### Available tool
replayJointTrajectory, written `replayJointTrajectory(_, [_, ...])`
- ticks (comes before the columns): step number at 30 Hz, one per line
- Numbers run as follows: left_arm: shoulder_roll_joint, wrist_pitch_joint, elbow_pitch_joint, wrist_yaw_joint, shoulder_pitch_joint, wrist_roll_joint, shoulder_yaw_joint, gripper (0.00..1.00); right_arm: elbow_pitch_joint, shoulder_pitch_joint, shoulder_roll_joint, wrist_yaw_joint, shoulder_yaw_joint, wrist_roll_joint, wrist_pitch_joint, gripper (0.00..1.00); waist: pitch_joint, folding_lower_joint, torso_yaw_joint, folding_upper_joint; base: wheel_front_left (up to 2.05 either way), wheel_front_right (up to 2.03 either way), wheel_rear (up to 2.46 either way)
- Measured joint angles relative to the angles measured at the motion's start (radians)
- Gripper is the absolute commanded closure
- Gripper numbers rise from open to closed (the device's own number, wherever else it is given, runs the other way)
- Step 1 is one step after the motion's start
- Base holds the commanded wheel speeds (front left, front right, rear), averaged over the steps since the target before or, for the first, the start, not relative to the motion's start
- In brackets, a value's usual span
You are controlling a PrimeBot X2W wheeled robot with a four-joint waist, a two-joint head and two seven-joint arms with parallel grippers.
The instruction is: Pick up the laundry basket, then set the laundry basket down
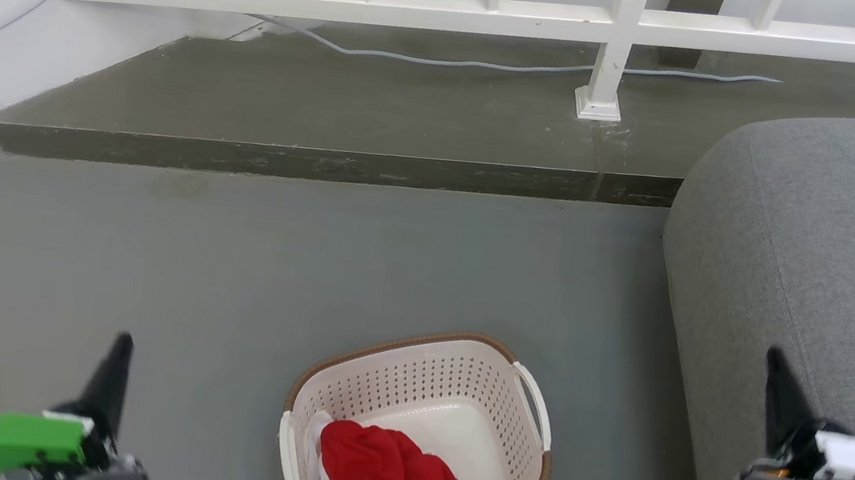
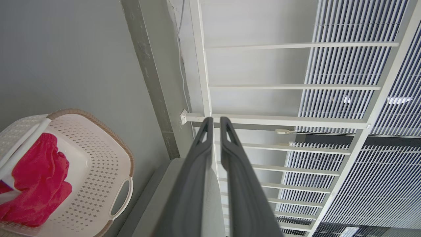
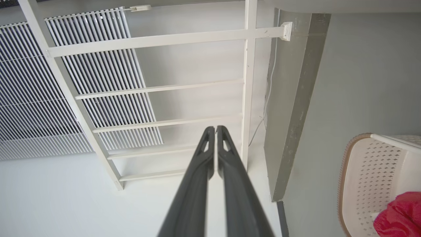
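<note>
No legible text, label, brand mark, number or sign found on any surface in view.
</note>
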Motion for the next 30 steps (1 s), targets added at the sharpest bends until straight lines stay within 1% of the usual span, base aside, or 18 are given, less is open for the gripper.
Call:
replayJointTrajectory(2, [-0.010, 0.000, 0.016, 0.000, 0.020, 0.000, -0.006, 0.00, 0.018, 0.022, 0.010, 0.000, 0.002, 0.000, -0.001, 0.00, 0.000, 0.0000, 0.000, 0.0000, 0.00, 0.00, 0.00])
replayJointTrajectory(7, [-0.011, -0.014, 0.016, 0.000, 0.027, 0.006, -0.010, 0.00, 0.019, 0.030, 0.013, 0.000, 0.012, -0.002, -0.012, 0.00, 0.000, 0.0000, 0.000, 0.0000, 0.00, 0.00, 0.00])
replayJointTrajectory(14, [-0.010, -0.033, -0.004, 0.000, 0.027, 0.042, -0.016, 0.00, 0.016, 0.030, 0.012, 0.000, 0.035, -0.044, -0.034, 0.00, -0.002, 0.0001, 0.001, 0.0000, 0.00, 0.00, 0.00])
replayJointTrajectory(16, [-0.010, -0.043, -0.009, 0.000, 0.027, 0.064, -0.017, 0.00, 0.014, 0.030, 0.012, -0.002, 0.040, -0.072, -0.041, 0.00, -0.002, 0.0001, 0.002, 0.0000, 0.00, 0.00, 0.00])
replayJointTrajectory(17, [-0.010, -0.045, -0.012, 0.000, 0.028, 0.080, -0.018, 0.00, 0.011, 0.030, 0.011, -0.009, 0.040, -0.085, -0.045, 0.00, -0.002, 0.0001, 0.002, 0.0000, 0.00, 0.00, 0.00])
replayJointTrajectory(21, [-0.009, -0.060, -0.038, 0.001, 0.028, 0.126, -0.016, 0.00, -0.007, 0.030, 0.010, -0.011, 0.038, -0.144, -0.060, 0.00, -0.003, 0.0001, 0.001, 0.0000, 0.00, 0.00, 0.00])
replayJointTrajectory(24, [-0.009, -0.068, -0.056, 0.004, 0.028, 0.171, -0.015, 0.00, -0.023, 0.030, 0.010, -0.024, 0.042, -0.189, -0.066, 0.00, -0.003, 0.0000, 0.001, 0.0000, 0.00, 0.00, 0.00])
replayJointTrajectory(30, [-0.008, -0.089, -0.100, 0.014, 0.029, 0.285, -0.018, 0.00, -0.052, 0.030, 0.009, -0.036, 0.065, -0.289, -0.087, 0.00, -0.003, 0.0001, 0.002, 0.0000, 0.00, 0.00, 0.00])
